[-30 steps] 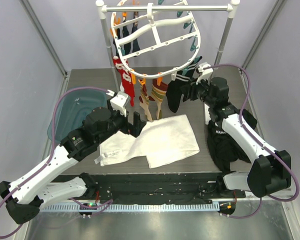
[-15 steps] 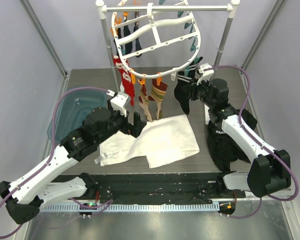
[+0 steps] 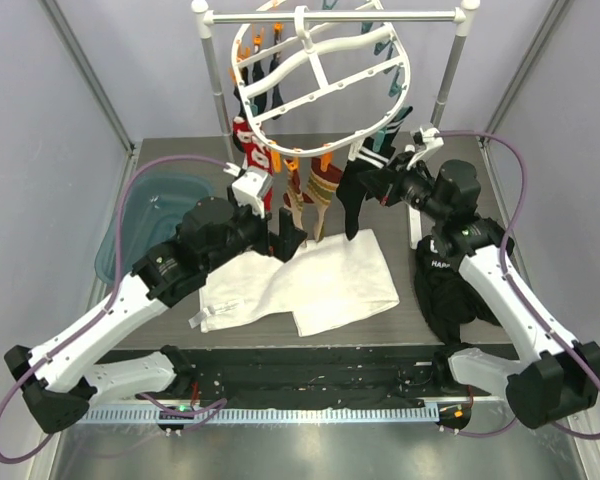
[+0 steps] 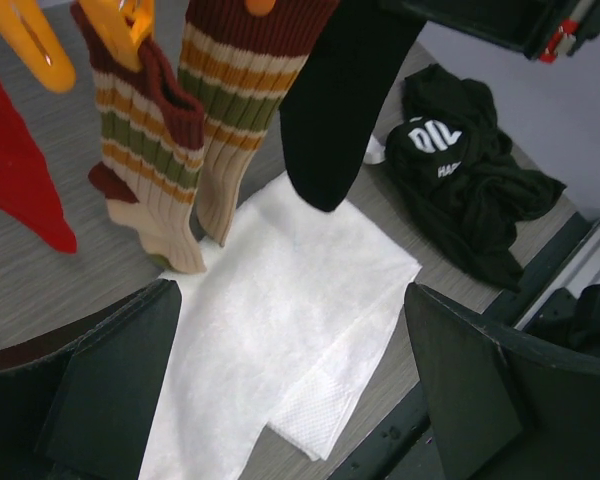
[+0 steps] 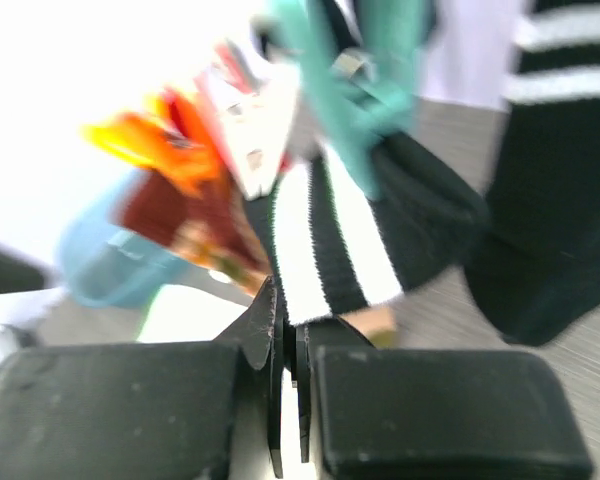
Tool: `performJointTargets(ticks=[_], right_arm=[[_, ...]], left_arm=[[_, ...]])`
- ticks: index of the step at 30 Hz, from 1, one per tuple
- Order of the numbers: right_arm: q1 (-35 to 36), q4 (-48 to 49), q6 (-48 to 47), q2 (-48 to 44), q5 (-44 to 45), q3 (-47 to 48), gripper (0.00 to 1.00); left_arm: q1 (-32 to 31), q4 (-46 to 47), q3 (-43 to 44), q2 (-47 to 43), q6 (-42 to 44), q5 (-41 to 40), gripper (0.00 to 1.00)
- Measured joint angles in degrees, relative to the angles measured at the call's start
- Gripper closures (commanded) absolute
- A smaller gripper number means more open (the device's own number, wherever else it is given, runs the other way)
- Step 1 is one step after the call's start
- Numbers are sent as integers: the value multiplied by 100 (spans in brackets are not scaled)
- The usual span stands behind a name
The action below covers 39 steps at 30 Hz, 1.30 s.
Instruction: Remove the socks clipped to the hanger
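Black sock (image 5: 420, 220), white-striped cuff tight inside the closed right pincer (image 5: 288, 320).

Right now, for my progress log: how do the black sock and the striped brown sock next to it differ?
The black sock has a white-striped cuff; the striped brown sock is banded maroon, tan and green. The right tool pinches the black sock's cuff; the striped brown sock hangs untouched. Both hang clipped to the hanger.

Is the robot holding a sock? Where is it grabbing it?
The right gripper seems to pinch the black sock by its white-striped cuff. The left gripper is open and holds nothing.
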Motion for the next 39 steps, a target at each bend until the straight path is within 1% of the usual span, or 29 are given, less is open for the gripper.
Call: performJointTargets(ticks=[4, 10, 15, 18, 26, 29, 31, 32, 34, 35, 36, 37, 38, 39], right_arm=[[212, 2, 507, -433, -94, 52, 99], [468, -70, 1130, -715, -83, 76, 99], [479, -227, 1639, -761, -44, 116, 99], [483, -249, 1908, -796, 46, 118, 99], [490, -96, 2601, -984, 389, 118, 99], [487, 9, 2839, -992, 411, 116, 99], [490, 63, 2968, -992, 409, 114, 99], [490, 92, 3021, -992, 409, 116, 99], [490, 107, 3080, -992, 411, 116, 98], [490, 103, 3093, -992, 411, 114, 95], [490, 98, 3104, -992, 411, 116, 83], [487, 72, 3086, -992, 413, 116, 75], [487, 20, 3047, -994, 420, 116, 69], [487, -50, 2981, -997, 433, 127, 59]], left_arm=[[0, 286, 439, 426, -223, 190, 1], [-177, 807, 739, 1058, -350, 273, 1], [-675, 1128, 1016, 1718, 11, -57, 0], [-861, 1366, 1023, 1912, 208, -155, 0], [-916, 2087, 1132, 2286, 448, -310, 3], [-977, 2223, 1226, 2498, 490, -494, 11], [-1012, 2267, 1259, 2610, 538, -669, 29], [-1021, 2286, 1263, 2664, 581, -796, 52], [-1029, 2286, 1266, 2717, 625, -966, 69], [-1029, 2288, 1263, 2721, 595, -1029, 81], [-1029, 2286, 1263, 2721, 616, -1082, 86], [-1029, 2304, 1259, 2704, 605, -1121, 90], [-1029, 2323, 1239, 2675, 601, -1154, 98], [-1027, 2343, 1185, 2621, 588, -1163, 100]])
